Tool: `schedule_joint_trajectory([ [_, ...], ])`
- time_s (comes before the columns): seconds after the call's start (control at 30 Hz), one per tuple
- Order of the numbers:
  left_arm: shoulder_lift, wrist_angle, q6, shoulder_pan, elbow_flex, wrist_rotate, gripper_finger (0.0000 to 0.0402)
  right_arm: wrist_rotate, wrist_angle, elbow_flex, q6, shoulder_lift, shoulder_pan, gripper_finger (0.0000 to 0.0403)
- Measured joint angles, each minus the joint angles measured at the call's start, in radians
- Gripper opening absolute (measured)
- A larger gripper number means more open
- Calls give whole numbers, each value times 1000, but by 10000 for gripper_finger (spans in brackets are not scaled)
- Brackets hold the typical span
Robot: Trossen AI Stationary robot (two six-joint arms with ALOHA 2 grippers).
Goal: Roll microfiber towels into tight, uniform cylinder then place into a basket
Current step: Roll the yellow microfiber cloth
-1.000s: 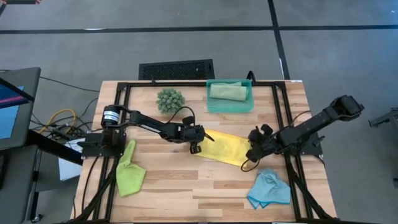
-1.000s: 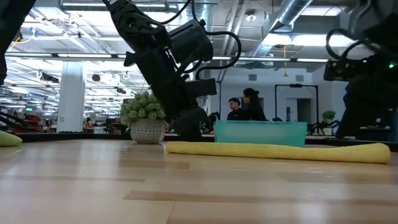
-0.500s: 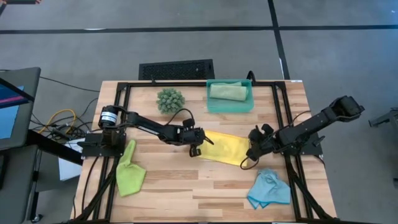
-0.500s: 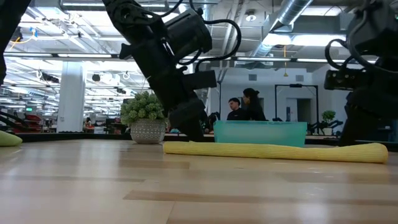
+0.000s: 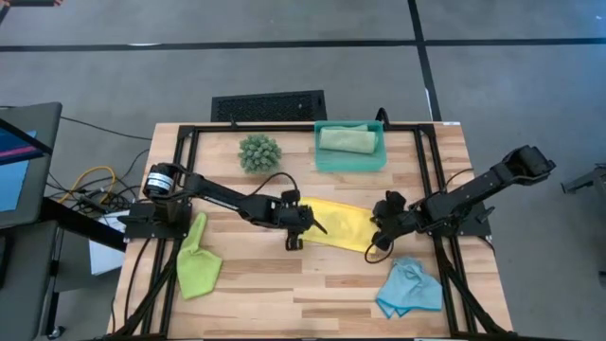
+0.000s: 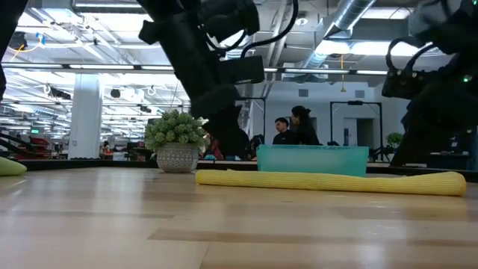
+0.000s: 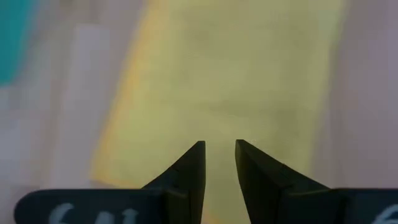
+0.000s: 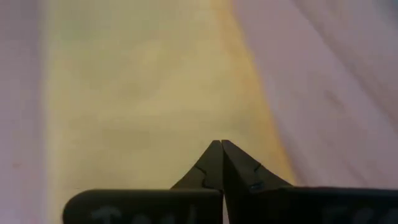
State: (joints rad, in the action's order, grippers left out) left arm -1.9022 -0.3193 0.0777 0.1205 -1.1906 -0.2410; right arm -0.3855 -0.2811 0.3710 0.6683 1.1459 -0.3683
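Observation:
The yellow towel [image 5: 343, 224] lies flat on the table as a long folded strip, seen edge-on in the low view [image 6: 328, 181]. My left gripper [image 5: 308, 227] hangs over its left end, open, with nothing between the fingers [image 7: 220, 146]. My right gripper [image 5: 379, 230] is shut over the strip's right end [image 8: 221, 144]. The teal basket [image 5: 322, 156] stands at the far edge with a rolled sage green towel [image 5: 347, 139] inside. A lime green towel [image 5: 197, 260] and a light blue towel [image 5: 409, 289] lie crumpled near the front. My right gripper slants down over the yellow towel's right end [image 8: 155, 124] with its fingers shut. Whether the fingertips touch the cloth I cannot tell.
A spiky green plant ball [image 5: 258, 152] stands left of the basket. A black slotted grille [image 5: 268, 105] lies beyond the table's far edge. Black frame rails [image 5: 189, 180] run along both sides of the table. Bare wood shows along the near middle [image 5: 303, 294].
My left gripper has risen off the yellow towel's left end and drifted a little toward the table's near edge, its fingers keeping the same gap. The towel stays flat where it was.

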Motion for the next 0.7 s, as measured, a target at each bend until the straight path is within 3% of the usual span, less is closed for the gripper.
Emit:
schedule_joint_trajectory([
  [0.43, -1, -19, -41, -43, 80, 15, 81, 57, -39, 5, 20, 125, 43, 21],
  [0.53, -1, -16, -43, -66, 82, -43, 81, 65, -27, 4, 23, 131, 40, 20],
  [0.7, 3, -34, -36, -76, 62, -247, 81, 97, 2, 2, 30, 116, 25, 23],
])
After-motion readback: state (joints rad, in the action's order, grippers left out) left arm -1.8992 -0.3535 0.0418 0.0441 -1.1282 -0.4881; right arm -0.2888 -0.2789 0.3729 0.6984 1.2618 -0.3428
